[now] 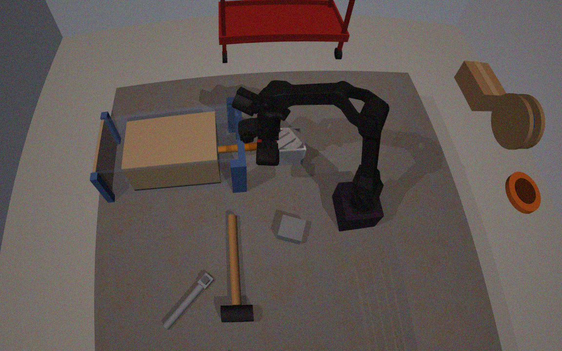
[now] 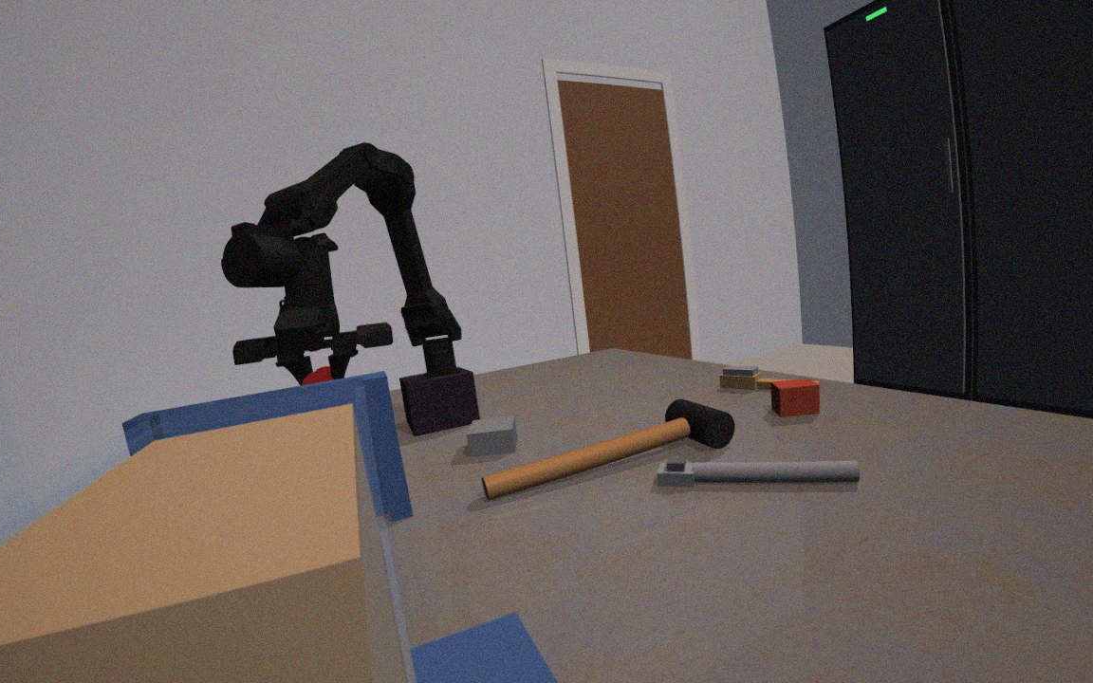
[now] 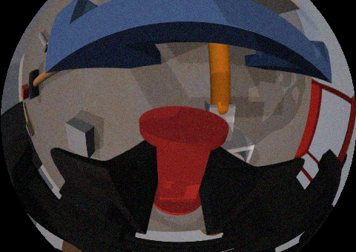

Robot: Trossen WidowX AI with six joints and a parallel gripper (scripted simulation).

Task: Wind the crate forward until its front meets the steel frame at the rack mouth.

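The tan crate sits flat inside the cubby. A narrow gap shows between its front and the blue steel frame. An orange strap runs from the crate under the frame's crossbar to the pale grey winch. The crank arm lies over the winch top; its key is hidden. My gripper is shut on the handle's red knob, beside the frame on the winch side.
A mallet, a grey socket bar and a grey block lie on the bench. A red block shows farther off. The frame's crossbar stands close to my gripper.
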